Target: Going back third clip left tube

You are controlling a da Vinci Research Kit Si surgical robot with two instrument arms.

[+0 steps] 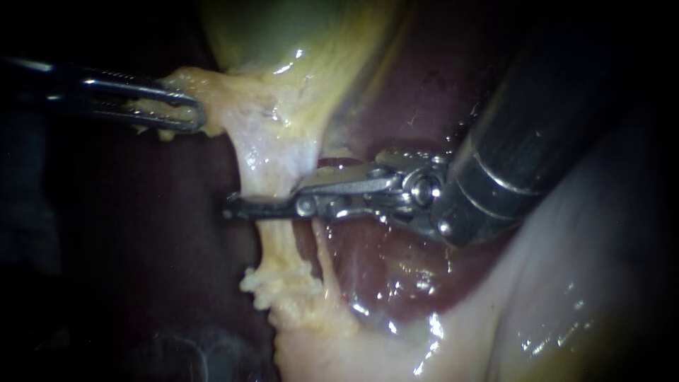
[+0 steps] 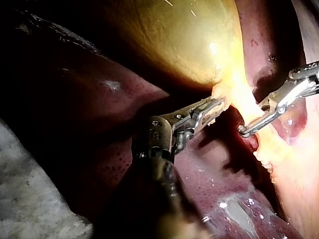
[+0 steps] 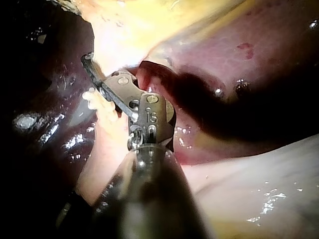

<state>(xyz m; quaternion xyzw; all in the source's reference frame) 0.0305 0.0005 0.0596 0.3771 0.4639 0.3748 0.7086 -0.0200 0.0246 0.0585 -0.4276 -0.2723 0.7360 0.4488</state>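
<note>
The yellow-green gallbladder (image 1: 283, 35) narrows into a pale band of tissue that runs down as the left tube (image 1: 277, 251). A thinner strand (image 1: 323, 256) lies just to its right. My left instrument (image 1: 185, 113) is shut on the pale tissue (image 1: 212, 88) at the gallbladder's neck (image 2: 222, 94) and holds it to the left. My right instrument (image 1: 263, 205) lies across the left tube, its jaws a little apart with the tube between them. One jaw shows in front of the tube and the other is partly hidden behind it. I cannot make out any clip.
Dark red liver (image 1: 396, 92) lies behind and below the tubes, wet and shiny. Pale fatty tissue (image 1: 566, 297) fills the lower right. The thick dark shaft of my right instrument (image 1: 523, 127) covers the upper right. The far left is dark.
</note>
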